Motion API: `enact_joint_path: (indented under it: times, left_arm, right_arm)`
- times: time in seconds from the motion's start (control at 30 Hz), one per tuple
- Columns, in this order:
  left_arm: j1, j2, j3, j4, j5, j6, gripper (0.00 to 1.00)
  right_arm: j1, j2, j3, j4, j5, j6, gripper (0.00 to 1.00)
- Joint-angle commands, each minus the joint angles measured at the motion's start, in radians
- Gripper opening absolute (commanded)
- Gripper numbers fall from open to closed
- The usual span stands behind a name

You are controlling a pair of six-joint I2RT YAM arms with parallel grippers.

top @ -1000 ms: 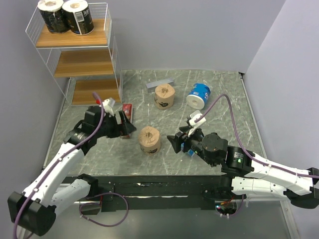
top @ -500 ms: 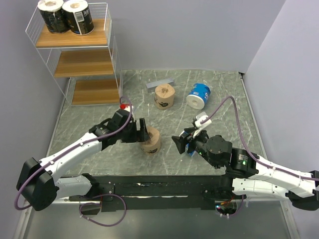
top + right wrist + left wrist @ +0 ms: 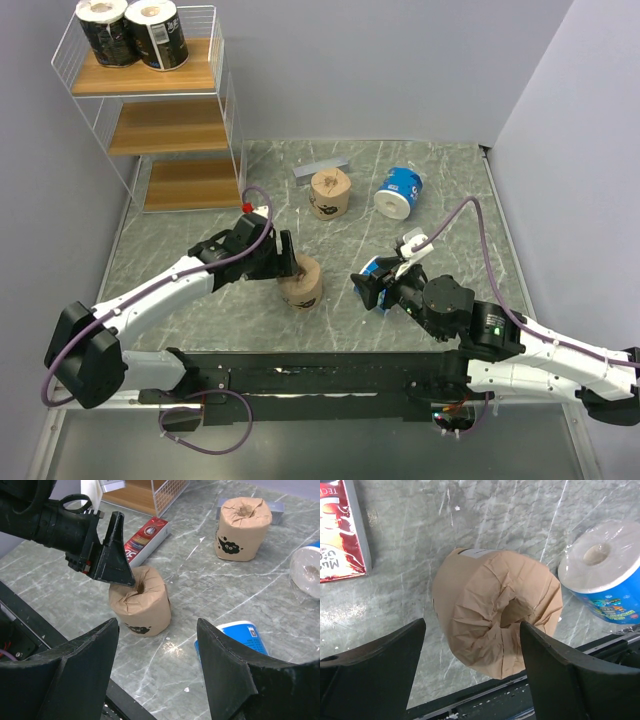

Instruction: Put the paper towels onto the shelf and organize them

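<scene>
Though hidden overhead — box (image 3: 340, 530) near roll (image 3: 490, 615)

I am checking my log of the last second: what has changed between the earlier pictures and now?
The left pincer swung right, away from the red box, and now stands open around the near tan roll. The right pincer drew back slightly, open. The other rolls and the shelf stayed in place.

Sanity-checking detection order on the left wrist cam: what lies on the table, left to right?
flat red cardboard box → tan paper-wrapped roll → blue-and-white plastic-wrapped roll
</scene>
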Motion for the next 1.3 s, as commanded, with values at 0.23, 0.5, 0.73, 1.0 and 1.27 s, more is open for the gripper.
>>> enact_joint_path:
  times: [0.23, 0.5, 0.73, 1.0, 1.27]
  left_arm:
    - [-0.006, 0.013, -0.003, 0.011, -0.031, -0.024, 0.81]
    - [-0.006, 0.06, -0.012, 0.056, 0.0, -0.011, 0.76]
    - [-0.009, 0.076, -0.021, 0.062, -0.003, -0.019, 0.62]
    - [-0.01, -0.007, -0.003, 0.042, 0.002, -0.031, 0.42]
    - [-0.006, -0.076, 0.151, -0.08, -0.107, -0.011, 0.38]
  right_arm:
    - [-0.001, -0.015, -0.004, 0.03, 0.029, 0.003, 0.71]
    - [-0.001, -0.015, -0.002, 0.026, 0.027, 0.003, 0.71]
    - [-0.001, -0.023, -0.001, 0.024, 0.035, -0.003, 0.71]
    - [-0.001, -0.021, 0.001, 0.032, 0.033, -0.017, 0.71]
    - [-0.001, -0.056, -0.002, 0.02, 0.037, -0.014, 0.71]
